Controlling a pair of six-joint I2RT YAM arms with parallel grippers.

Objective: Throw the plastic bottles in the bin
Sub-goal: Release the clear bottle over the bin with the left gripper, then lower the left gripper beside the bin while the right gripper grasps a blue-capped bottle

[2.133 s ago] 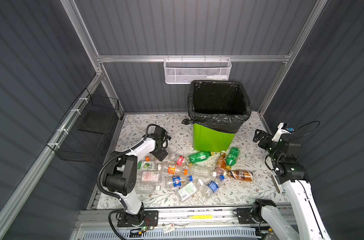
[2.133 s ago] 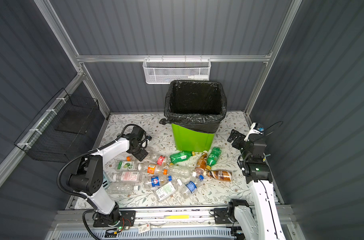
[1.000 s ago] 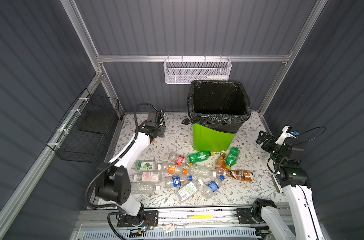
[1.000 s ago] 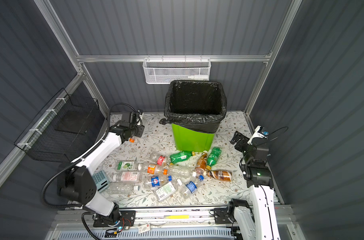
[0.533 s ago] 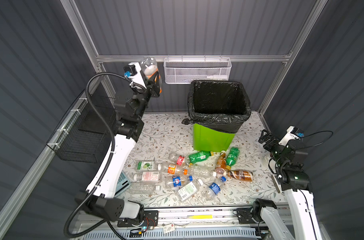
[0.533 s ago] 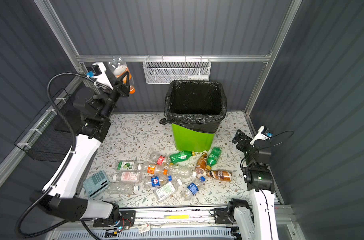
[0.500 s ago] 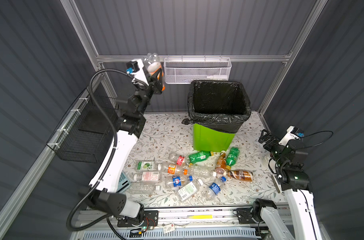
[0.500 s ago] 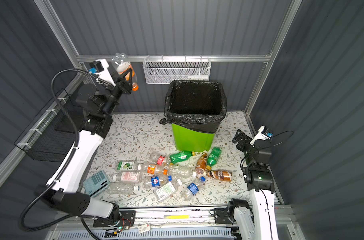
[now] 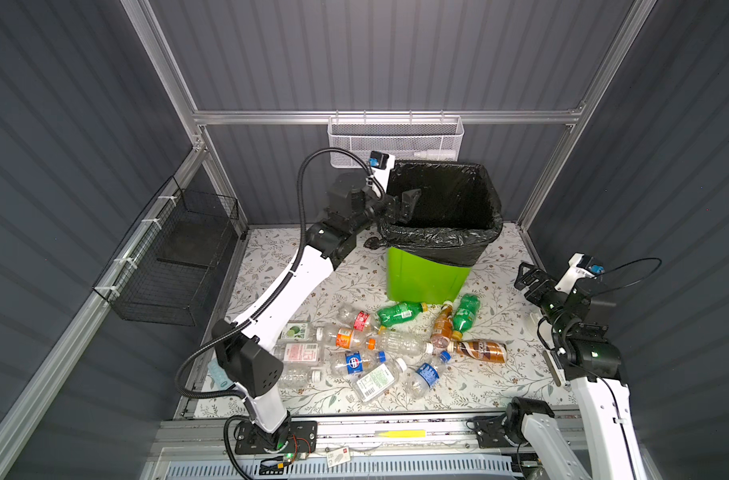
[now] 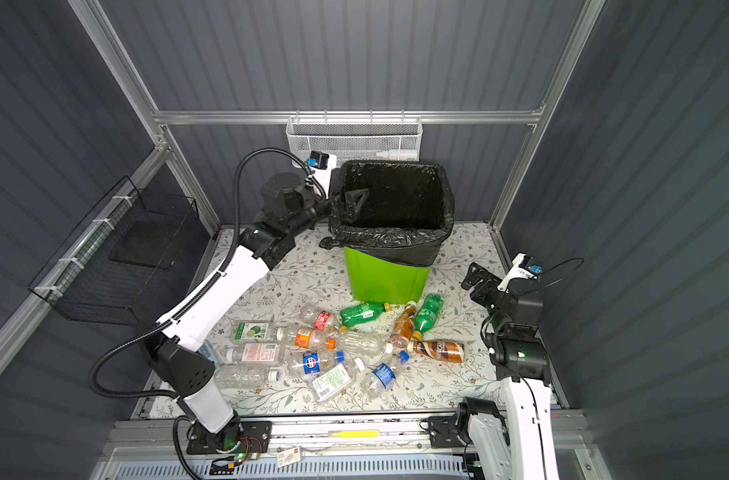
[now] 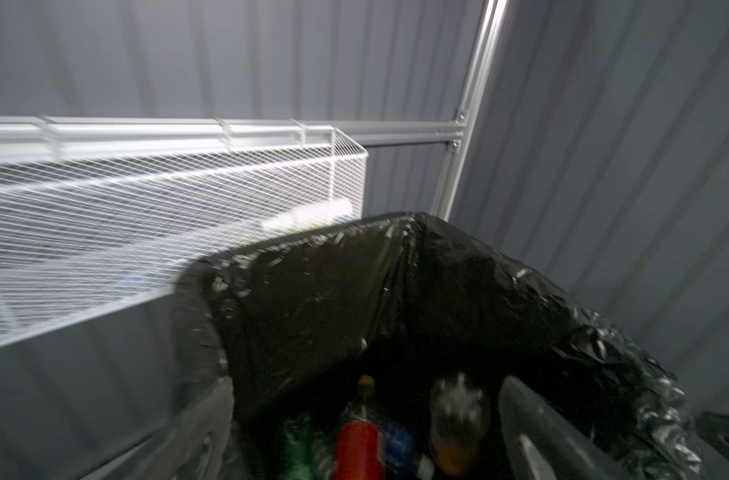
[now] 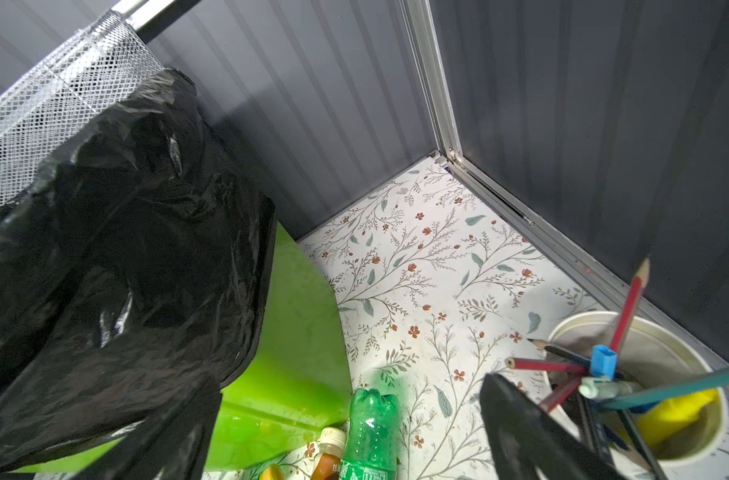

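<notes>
Far left: black wire basket (image 9: 175,257) hangs on the side wall. Left arm reaches up & across. The left fingers (image 9: 410,196) (image 10: 355,195) sit over the bin's left rim in both top views, spread apart and holding nothing. Behind them, a white mesh basket (image 9: 396,139) hangs on the back rail w/ a white squeeze bottle (image 9: 433,154) lying in it. The bin (image 9: 425,278) (image 10: 383,278) is bright green w/ a black bag folded over the rim, upright at back-centre of the floral table (image 9: 500,374). Left wrist view is blurred but looks down into it: several bottles at the bottom, incl. a red-labelled one (image 11: 358,453) & a green one (image 11: 298,453). A dozen or so plastic bottles (image 9: 400,343) lie in a loose pile on the table in front of the bin. Two green ones (image 9: 400,311) (image 9: 466,309) & an amber one (image 9: 442,326) are nearest its foot; a brown one (image 9: 481,351) is at the pile's right edge. Far right: right fingers (image 9: 521,272) (image 10: 473,272) are raised near the side wall, well apart from the pile, spread wide, empty. Right wrist view shows a white cup (image 12: 562,328) of pencils just beside them.
</notes>
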